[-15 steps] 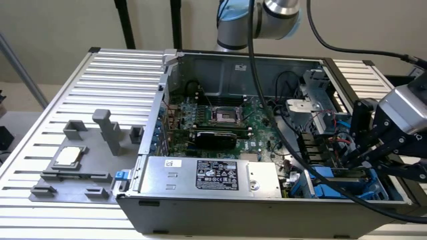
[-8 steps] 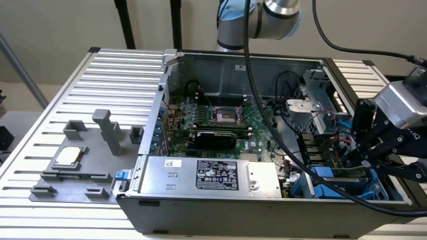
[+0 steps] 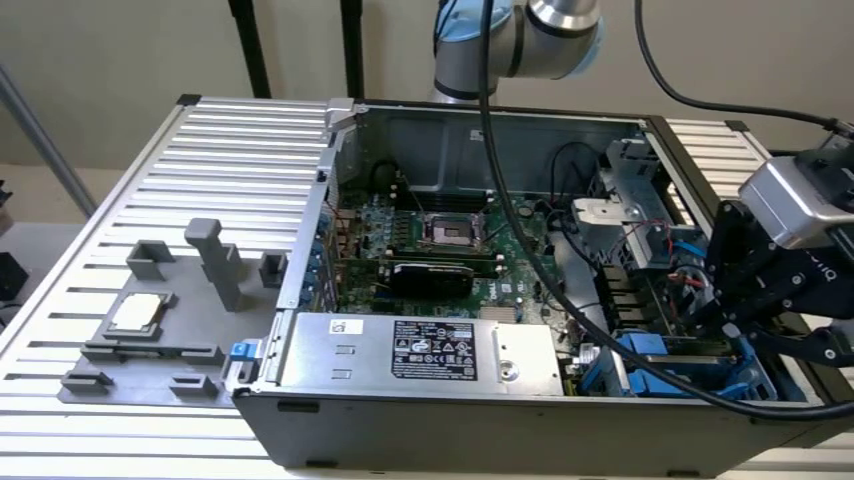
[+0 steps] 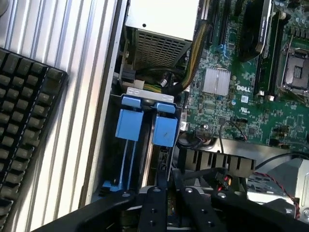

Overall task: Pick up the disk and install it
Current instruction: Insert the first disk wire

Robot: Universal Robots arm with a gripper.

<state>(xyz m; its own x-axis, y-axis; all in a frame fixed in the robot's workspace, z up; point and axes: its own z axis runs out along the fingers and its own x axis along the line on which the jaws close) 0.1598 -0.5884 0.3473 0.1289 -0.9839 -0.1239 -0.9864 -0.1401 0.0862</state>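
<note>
Ribbed aluminium makes up the table [image 3: 200,150], and on it we see an open computer case [image 3: 534,440] lying with its open side up. Behind the case the robot arm [image 3: 534,30] rises, and a thick black cable [image 3: 534,250] hangs from it across the case's inside. In the wrist view a black keyboard [image 4: 24,130] lies on the table beside the case. A green motherboard [image 4: 241,96] covers the case floor. A large silver box with a black label [image 3: 414,355] sits against the near wall.

At the case corner on the exterior view's right, the gripper [image 4: 169,181] hangs over the drive bay. Its black fingers [image 4: 157,198] are drawn nearly together, with only a sliver of gap between them. The disk [image 4: 164,129] stands on edge in that bay, its blue rail end turned towards the silver box. The fingertips sit right at the disk's near edge. We cannot tell whether they pinch any part of it or only rest against it. Just beside the disk, on the side nearer the case wall, stands a second blue carrier [image 4: 129,125].

A small finned heat sink [image 4: 216,80] sits on the motherboard. Well apart, on the exterior view's left, a square silver chip [image 3: 138,313] rests on a grey fixture [image 3: 147,350].
</note>
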